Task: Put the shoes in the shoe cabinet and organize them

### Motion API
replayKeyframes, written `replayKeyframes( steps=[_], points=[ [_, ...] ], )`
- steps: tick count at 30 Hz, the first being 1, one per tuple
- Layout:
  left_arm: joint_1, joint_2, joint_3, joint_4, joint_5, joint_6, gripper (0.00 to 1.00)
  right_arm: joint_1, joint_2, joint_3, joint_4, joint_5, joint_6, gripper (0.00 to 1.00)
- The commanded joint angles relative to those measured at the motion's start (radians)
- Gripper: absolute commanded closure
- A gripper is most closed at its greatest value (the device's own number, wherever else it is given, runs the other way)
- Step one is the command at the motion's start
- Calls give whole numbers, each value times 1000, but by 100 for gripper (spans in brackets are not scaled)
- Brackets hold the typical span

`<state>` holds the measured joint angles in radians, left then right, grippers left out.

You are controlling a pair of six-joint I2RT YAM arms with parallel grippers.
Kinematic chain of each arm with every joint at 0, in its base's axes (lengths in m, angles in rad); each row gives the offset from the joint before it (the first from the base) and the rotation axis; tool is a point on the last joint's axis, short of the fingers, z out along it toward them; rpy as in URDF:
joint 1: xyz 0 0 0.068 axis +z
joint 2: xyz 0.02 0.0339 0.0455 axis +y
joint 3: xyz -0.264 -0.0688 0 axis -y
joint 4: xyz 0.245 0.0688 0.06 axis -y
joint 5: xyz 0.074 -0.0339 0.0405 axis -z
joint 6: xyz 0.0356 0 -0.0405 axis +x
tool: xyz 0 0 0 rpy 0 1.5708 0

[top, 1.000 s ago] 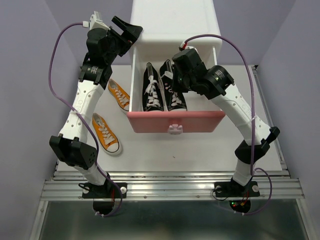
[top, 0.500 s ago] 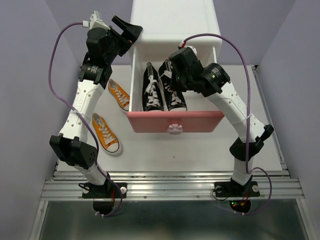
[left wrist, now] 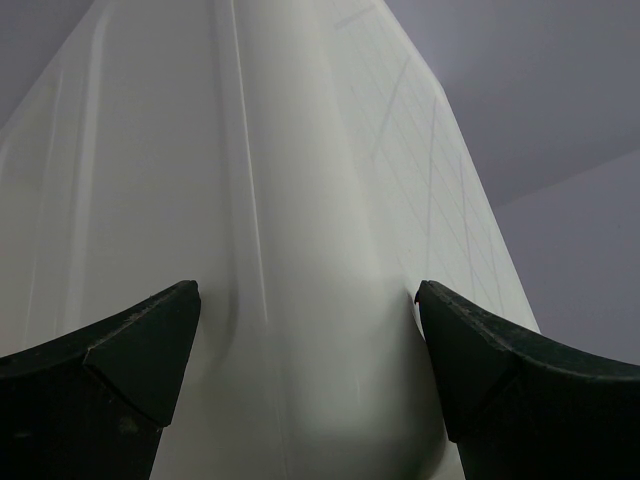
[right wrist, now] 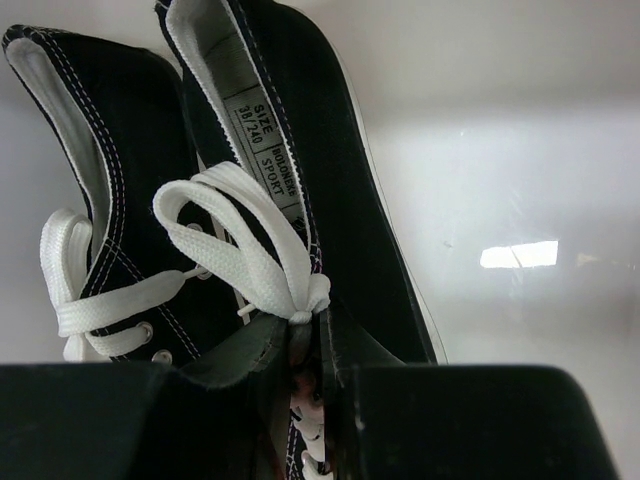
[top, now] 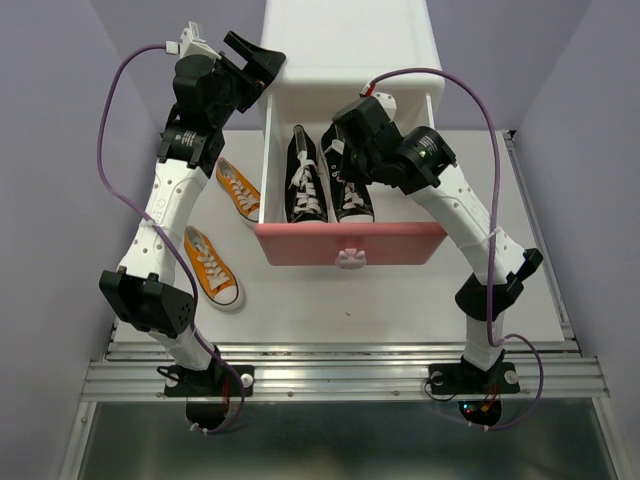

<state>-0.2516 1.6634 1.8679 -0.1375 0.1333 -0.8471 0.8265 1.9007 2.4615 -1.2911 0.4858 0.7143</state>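
Right wrist view: a black sneaker (right wrist: 300,150) is pinched by the right gripper (right wrist: 320,340); left wrist view: the cabinet (left wrist: 300,150) is straddled by the splayed left gripper (left wrist: 308,295).

Table (top: 400,300) bears shoe cabinet (top: 345,45) and two orange sneakers (top: 212,266), one perhaps touching it.

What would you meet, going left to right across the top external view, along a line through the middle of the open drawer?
left arm → orange sneaker → first black sneaker → second black sneaker → right arm
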Motion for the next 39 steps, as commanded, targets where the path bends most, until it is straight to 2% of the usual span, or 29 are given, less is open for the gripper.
replayKeyframes(
  steps=[1, 16, 19, 27, 34, 36, 37, 39],
  points=[
    [-2, 144, -116, -432, -24, 117, 1, -1, -31, -4, 59, 70, 8, 99],
    [-2, 147, -113, -432, -21, 126, 1, -1, -3, -35, 177, -44, -70, 99],
    [-2, 148, -116, -429, -20, 125, 1, -1, 0, -41, 179, -53, -70, 96],
    [-2, 148, -118, -427, -18, 123, 1, -1, 15, -22, 173, -59, -61, 70],
    [-2, 147, -115, -427, -18, 121, 1, -1, -15, -33, 176, -18, -55, 59],
    [-2, 144, -113, -427, -18, 121, 1, -1, -18, -35, 176, -19, -52, 50],
    [0, 142, -112, -429, -18, 123, 1, -1, -19, -32, 176, -19, -53, 40],
    [-2, 141, -110, -429, -18, 126, 1, -1, -20, -30, 177, -15, -50, 35]
  ],
)
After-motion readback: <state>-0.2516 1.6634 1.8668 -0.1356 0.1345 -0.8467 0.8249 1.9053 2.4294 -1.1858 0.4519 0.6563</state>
